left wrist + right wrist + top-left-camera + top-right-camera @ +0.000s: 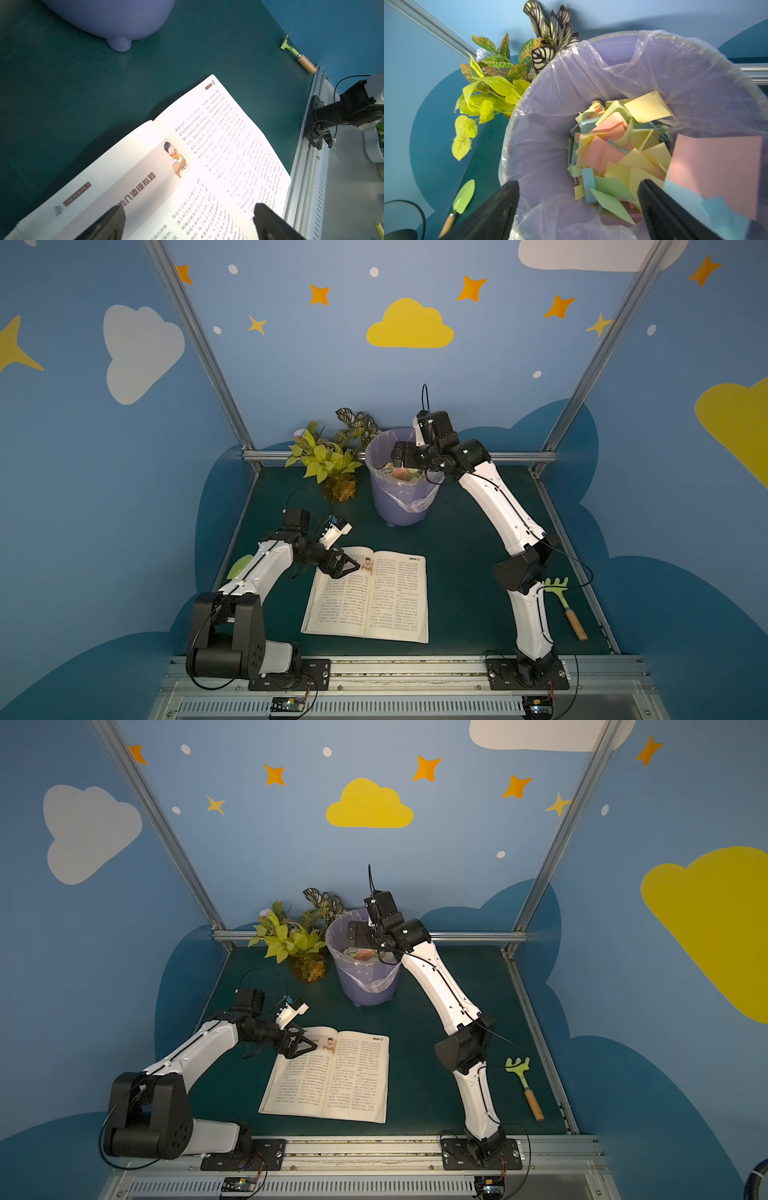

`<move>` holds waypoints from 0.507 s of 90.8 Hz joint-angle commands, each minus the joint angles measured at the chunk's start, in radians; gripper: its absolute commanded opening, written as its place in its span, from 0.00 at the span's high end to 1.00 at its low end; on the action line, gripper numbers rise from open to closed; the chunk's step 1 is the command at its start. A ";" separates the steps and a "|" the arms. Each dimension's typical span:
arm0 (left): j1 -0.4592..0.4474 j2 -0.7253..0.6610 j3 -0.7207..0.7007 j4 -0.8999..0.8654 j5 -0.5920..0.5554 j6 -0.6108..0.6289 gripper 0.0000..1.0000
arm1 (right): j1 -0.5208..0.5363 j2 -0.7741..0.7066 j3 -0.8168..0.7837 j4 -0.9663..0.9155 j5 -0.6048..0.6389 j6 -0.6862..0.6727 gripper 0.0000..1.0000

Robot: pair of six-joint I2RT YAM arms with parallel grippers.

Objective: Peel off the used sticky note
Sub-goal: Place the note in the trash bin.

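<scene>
An open book (370, 597) (332, 1077) lies flat on the green mat, and no sticky note shows on its pages. My left gripper (349, 566) (188, 209) hovers open just above the top of the left page (145, 182). My right gripper (398, 464) (578, 185) hangs open over the purple bin (399, 506) (550, 104), nothing between its fingers. A pink sticky note (716, 172) (401, 472) floats blurred beside the outer side of one finger (660, 207); whether it touches, I cannot tell. Several discarded notes (612, 149) fill the bin.
A potted plant (328, 456) stands left of the bin at the back. A green rake (565, 605) with a wooden handle lies at the right edge, a green trowel (464, 196) at the left. An aluminium rail (415, 668) runs along the front.
</scene>
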 commanded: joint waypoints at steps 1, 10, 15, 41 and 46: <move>0.022 -0.032 0.003 -0.050 -0.007 0.034 0.00 | 0.005 -0.015 0.049 -0.019 -0.075 0.015 0.04; 0.056 -0.033 0.024 -0.082 -0.032 0.057 0.00 | 0.042 -0.087 0.016 -0.032 -0.042 -0.082 0.03; 0.072 -0.023 0.040 -0.109 -0.061 0.090 0.00 | 0.073 -0.162 -0.060 -0.012 -0.007 -0.137 0.03; 0.099 0.022 0.008 -0.204 -0.279 0.332 0.03 | 0.174 -0.718 -0.870 0.227 0.270 -0.075 0.03; 0.097 0.050 0.002 -0.205 -0.310 0.356 0.05 | 0.176 -0.821 -1.070 0.303 0.273 -0.017 0.02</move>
